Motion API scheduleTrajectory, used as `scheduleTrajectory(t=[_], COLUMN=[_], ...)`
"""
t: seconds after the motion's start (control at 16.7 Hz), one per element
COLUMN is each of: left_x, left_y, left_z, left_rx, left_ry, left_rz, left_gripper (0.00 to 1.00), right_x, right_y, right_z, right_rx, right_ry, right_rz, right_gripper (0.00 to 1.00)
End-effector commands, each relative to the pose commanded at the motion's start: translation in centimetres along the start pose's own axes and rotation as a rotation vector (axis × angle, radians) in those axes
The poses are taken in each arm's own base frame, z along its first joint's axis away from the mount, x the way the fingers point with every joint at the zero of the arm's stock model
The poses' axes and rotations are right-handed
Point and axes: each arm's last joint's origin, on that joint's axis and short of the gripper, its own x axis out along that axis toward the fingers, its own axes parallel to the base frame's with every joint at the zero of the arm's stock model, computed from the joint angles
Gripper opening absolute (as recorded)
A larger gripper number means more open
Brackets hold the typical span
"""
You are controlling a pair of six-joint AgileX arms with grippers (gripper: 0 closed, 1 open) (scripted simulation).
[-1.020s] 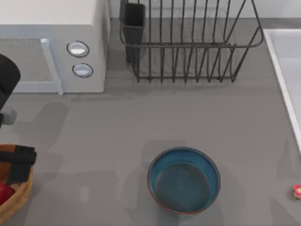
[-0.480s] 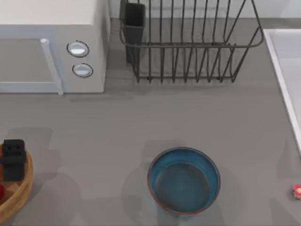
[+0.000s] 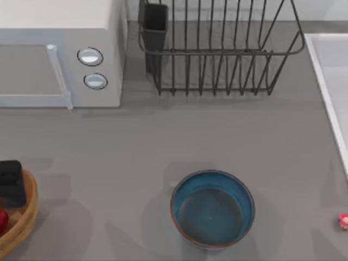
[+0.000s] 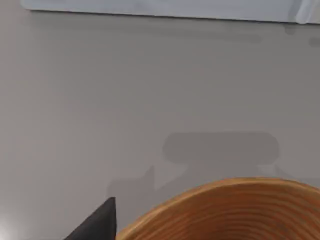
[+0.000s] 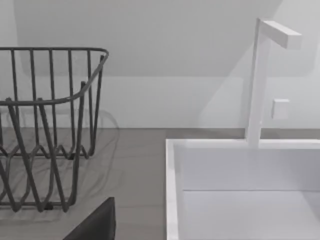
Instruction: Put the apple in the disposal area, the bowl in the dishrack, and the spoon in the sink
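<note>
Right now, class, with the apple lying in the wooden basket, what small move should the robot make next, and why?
Probably the left gripper should lift clear of the disposal area and head toward the bowl. The apple already lies inside the basket at the table's left edge, while the bowl sits on the table in front of the dishrack, and the spoon lies outside the sink.

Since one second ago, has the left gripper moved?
Yes. The left gripper withdrew toward the table's left edge, away from the microwave, over the disposal area.
</note>
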Motion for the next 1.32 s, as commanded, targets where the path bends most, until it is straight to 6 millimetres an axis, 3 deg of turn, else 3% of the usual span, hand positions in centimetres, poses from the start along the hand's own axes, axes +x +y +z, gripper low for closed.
scheduleTrajectory(t=[0.3, 0.54, 1.08, 1.32], left_x=[-0.4, -0.1, -0.1, -0.1], left_y=[0.4, 0.6, 0.7, 0.7], left_z=[-2.9, -4.1, -4.3, -4.3], left_rx=[-0.02, 0.0, 0.007, 0.007], left_ry=[-0.39, -0.595, -0.634, -0.634], left_rz=[-0.05, -0.067, -0.067, -0.067], left_gripper=[1.0, 1.0, 1.0, 1.0], right_x=[0.0, 0.0, 0.0, 0.3], right_y=[0.0, 0.0, 0.1, 0.9], right_z=[0.0, 0.0, 0.1, 2.2], right_rx=[0.0, 0.0, 0.005, 0.072], right_ry=[0.0, 0.0, 0.012, 0.162], right_rz=[0.0, 0.0, 0.007, 0.079], right_gripper=[1.0, 1.0, 1.0, 1.0])
